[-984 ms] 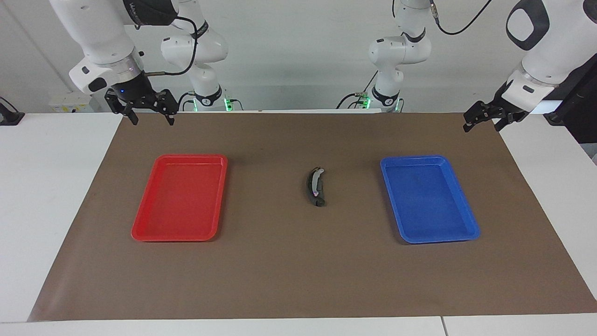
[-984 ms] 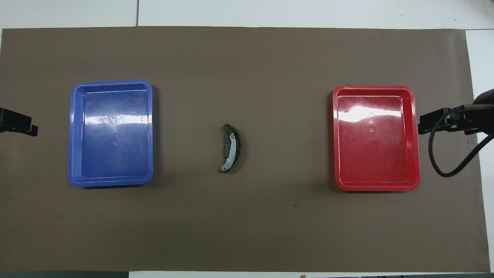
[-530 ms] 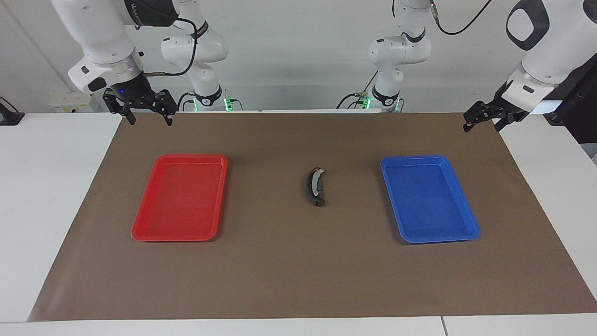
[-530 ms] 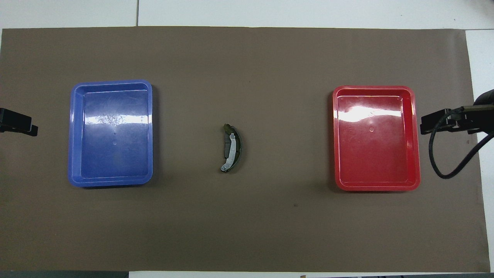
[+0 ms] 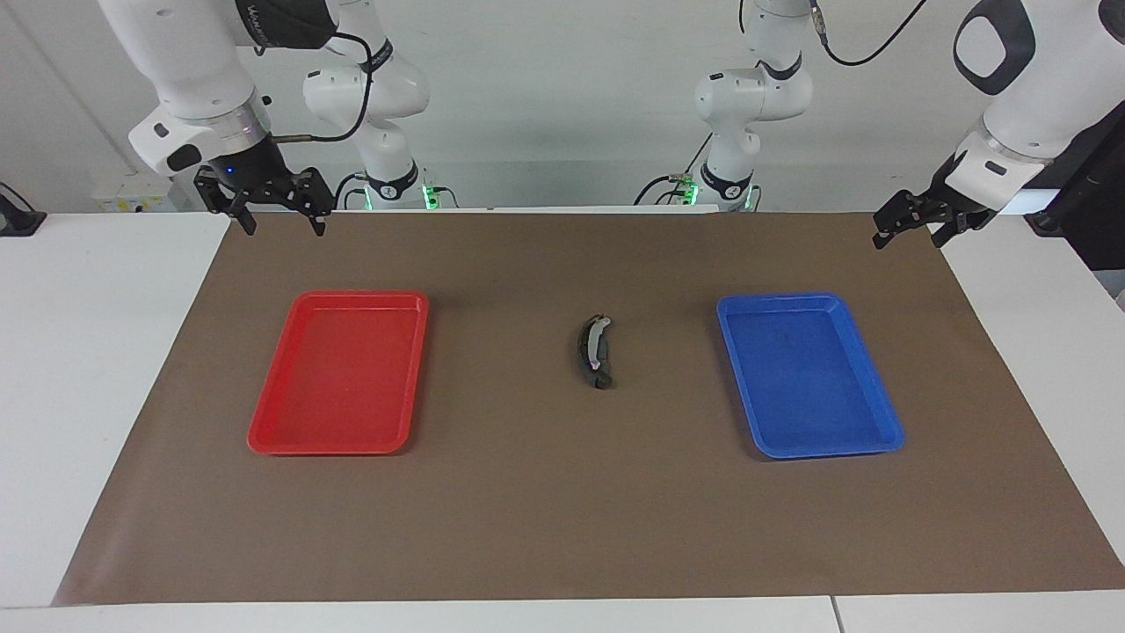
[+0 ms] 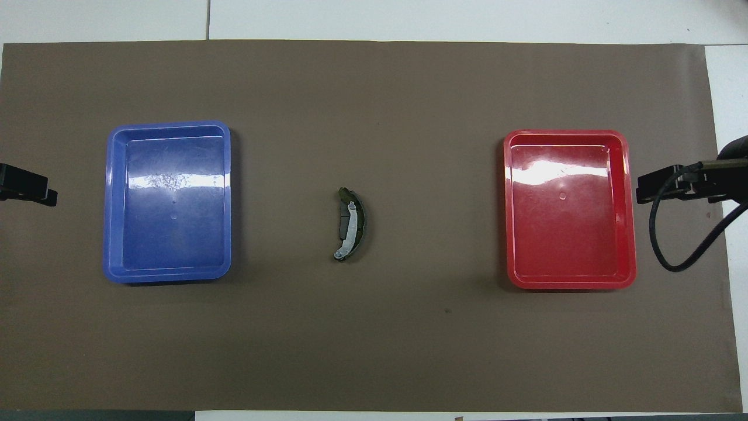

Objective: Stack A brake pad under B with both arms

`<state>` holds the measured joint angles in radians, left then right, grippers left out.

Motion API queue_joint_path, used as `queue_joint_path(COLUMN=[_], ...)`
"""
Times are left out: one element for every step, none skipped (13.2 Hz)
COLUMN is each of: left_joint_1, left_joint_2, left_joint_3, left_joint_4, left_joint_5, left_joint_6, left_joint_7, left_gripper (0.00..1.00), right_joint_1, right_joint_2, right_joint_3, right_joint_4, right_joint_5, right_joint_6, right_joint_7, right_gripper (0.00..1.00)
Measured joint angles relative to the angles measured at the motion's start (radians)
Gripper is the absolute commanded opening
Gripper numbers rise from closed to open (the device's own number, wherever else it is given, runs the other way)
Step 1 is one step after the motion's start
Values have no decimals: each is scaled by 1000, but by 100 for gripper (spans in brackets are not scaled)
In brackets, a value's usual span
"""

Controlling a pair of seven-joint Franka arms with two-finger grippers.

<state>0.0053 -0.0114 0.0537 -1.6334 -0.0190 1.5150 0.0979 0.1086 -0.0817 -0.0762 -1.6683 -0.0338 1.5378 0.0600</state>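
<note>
The crescent pad B [image 5: 598, 339] with its silvery strip lies on the brown mat midway between the two trays. It also shows in the overhead view [image 6: 350, 230]. The short dark-grey A brake pad [image 6: 343, 220] shows as a dark block under B, mostly covered by it. My right gripper [image 5: 279, 220] hangs open and empty over the mat's edge at the right arm's end, and it shows in the overhead view [image 6: 650, 190]. My left gripper [image 5: 907, 234] hangs open and empty over the mat's edge at the left arm's end, also in the overhead view [image 6: 36, 193]. Both are well away from the pads.
A red tray [image 5: 264, 431] lies toward the right arm's end and a blue tray [image 5: 883, 422] toward the left arm's end, both with nothing in them. White table [image 5: 97, 352] borders the brown mat [image 5: 562, 510]. A black cable [image 6: 672, 257] loops below the right gripper.
The right gripper has not moved. The pads, the trays and the left arm have not moved.
</note>
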Motion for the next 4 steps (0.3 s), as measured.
queue_joint_path(left_joint_1=[0,0,0,0], left_joint_2=[0,0,0,0], left_joint_3=[0,0,0,0], left_joint_4=[0,0,0,0], left_joint_5=[0,0,0,0], left_joint_6=[0,0,0,0], left_joint_7=[0,0,0,0], left_gripper=[100,100,100,100], right_joint_1=[0,1,2,4], right_joint_2=[0,0,0,0], right_joint_3=[0,0,0,0], right_joint_4=[0,0,0,0], right_joint_5=[0,0,0,0], right_joint_6=[0,0,0,0], right_joint_7=[0,0,0,0], right_gripper=[100,100,100,100])
